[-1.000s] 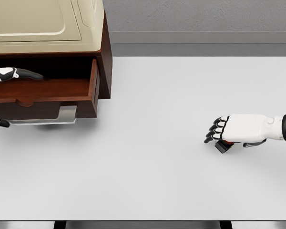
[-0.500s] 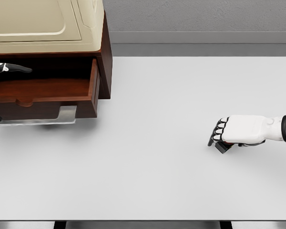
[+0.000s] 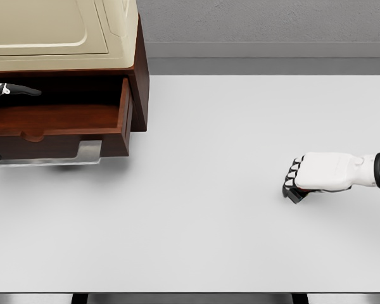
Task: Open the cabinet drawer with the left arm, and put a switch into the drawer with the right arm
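Observation:
The brown wooden cabinet point(image 3: 138, 76) stands at the table's back left with its drawer point(image 3: 57, 123) pulled out. My left hand point(image 3: 6, 90) shows only as fingertips at the left edge, over the back of the drawer and holding nothing. My right hand point(image 3: 296, 180) lies at the right of the table, palm down, its fingers curled over a small black switch point(image 3: 295, 196). Just one dark corner of the switch peeks out beneath the knuckles; it rests on the table.
A beige lidded box point(image 3: 57, 31) sits on top of the cabinet. A pale metal handle point(image 3: 88, 152) hangs below the drawer front. The white table point(image 3: 196, 190) stretches between drawer and right hand, with a grey wall behind.
My right hand's fingers have curled down and closed over the switch. My left hand has drawn back toward the left edge, away from the drawer.

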